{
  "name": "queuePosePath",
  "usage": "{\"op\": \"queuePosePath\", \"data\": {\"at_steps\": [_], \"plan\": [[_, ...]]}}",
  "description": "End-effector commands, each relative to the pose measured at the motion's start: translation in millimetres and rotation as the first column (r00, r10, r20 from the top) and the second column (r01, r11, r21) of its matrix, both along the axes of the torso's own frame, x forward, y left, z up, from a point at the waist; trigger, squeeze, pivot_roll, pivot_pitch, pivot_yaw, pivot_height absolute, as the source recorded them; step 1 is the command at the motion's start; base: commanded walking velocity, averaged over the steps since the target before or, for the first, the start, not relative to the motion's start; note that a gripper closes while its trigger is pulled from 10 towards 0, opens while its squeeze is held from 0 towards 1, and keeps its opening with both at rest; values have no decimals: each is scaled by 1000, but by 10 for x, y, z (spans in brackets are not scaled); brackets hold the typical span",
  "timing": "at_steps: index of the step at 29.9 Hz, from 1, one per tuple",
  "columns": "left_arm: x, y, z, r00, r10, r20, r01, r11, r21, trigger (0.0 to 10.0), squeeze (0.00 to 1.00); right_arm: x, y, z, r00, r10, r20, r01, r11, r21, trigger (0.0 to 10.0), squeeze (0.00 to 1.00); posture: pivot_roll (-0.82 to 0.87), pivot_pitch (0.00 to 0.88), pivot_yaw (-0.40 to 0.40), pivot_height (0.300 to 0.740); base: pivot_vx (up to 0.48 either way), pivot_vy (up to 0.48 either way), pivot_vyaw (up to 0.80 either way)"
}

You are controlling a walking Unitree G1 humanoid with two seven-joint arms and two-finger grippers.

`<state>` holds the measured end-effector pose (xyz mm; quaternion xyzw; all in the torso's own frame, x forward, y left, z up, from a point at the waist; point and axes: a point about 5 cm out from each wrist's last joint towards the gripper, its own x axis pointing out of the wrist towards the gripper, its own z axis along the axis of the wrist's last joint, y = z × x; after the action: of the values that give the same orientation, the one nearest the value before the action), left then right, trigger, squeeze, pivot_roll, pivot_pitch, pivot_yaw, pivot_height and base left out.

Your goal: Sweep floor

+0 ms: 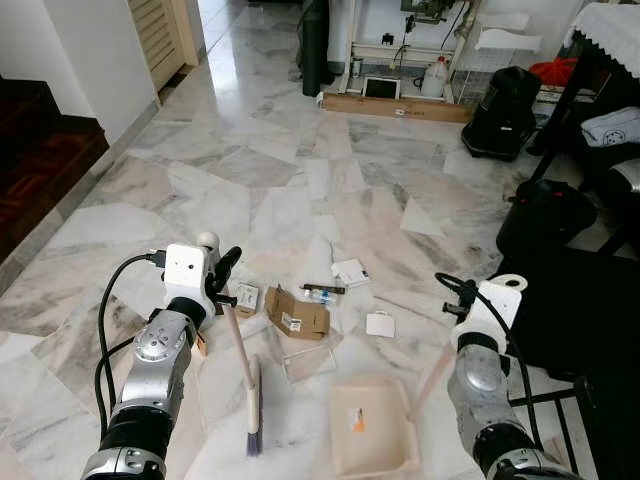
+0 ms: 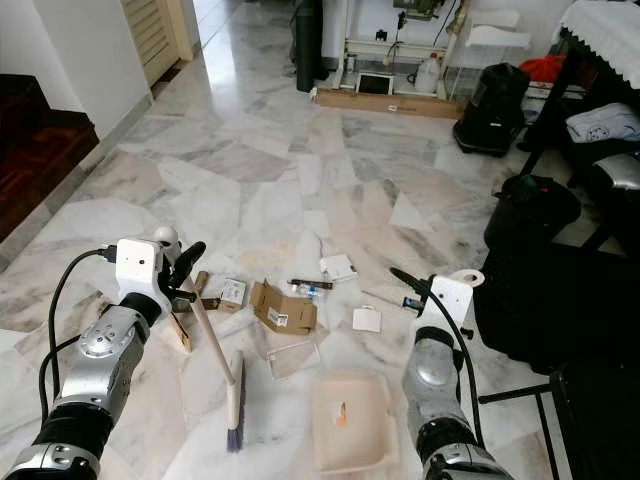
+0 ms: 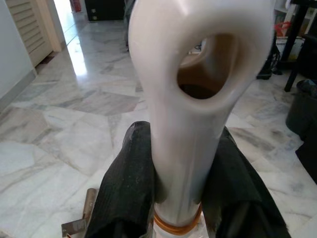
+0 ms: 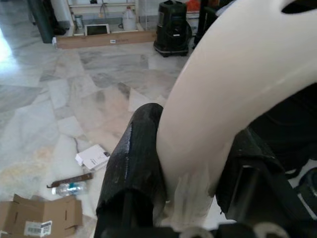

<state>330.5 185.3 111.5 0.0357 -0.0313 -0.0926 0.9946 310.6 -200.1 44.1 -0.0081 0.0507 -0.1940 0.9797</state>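
My left gripper (image 1: 222, 286) is shut on the pale handle of a hand broom (image 1: 250, 392), whose bristles rest on the marble floor. In the left wrist view the handle's looped end (image 3: 198, 74) stands up between the black fingers (image 3: 126, 188). My right gripper (image 1: 452, 322) is shut on the handle of a cream dustpan (image 1: 372, 428), which lies flat on the floor to the right of the broom. Litter lies just beyond both: a torn cardboard box (image 1: 297, 313), a small carton (image 1: 247, 296), white cards (image 1: 380, 324), a white packet (image 1: 350, 272) and clear plastic (image 1: 305, 360).
A black bin (image 1: 545, 215) and dark furniture (image 1: 600, 330) crowd the right side. A black vacuum-like unit (image 1: 505, 112) and a long cardboard box (image 1: 395, 105) stand at the back. A dark wooden step (image 1: 40, 150) rises at the left. Open marble floor (image 1: 250, 170) stretches ahead.
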Motion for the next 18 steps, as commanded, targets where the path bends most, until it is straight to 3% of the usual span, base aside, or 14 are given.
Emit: {"op": "queuePosePath", "data": {"at_steps": [1,4,18], "plan": [[13,-42,122,998,-8,59,8,1000,-2,10000,0,49,-24,109,998,6,59,-6,1000,3,10000,0,-14,42,-31,740,0,0,0],[4,-54,116,998,-10,58,10,1000,-3,10000,0,58,-6,116,998,17,60,-17,1000,3,10000,0,-9,46,-33,740,0,0,-400],[-1,-76,152,997,-12,72,12,1000,0,10000,0,114,83,166,996,57,70,-56,998,-18,10000,0,-5,45,-39,740,62,0,0]]}}
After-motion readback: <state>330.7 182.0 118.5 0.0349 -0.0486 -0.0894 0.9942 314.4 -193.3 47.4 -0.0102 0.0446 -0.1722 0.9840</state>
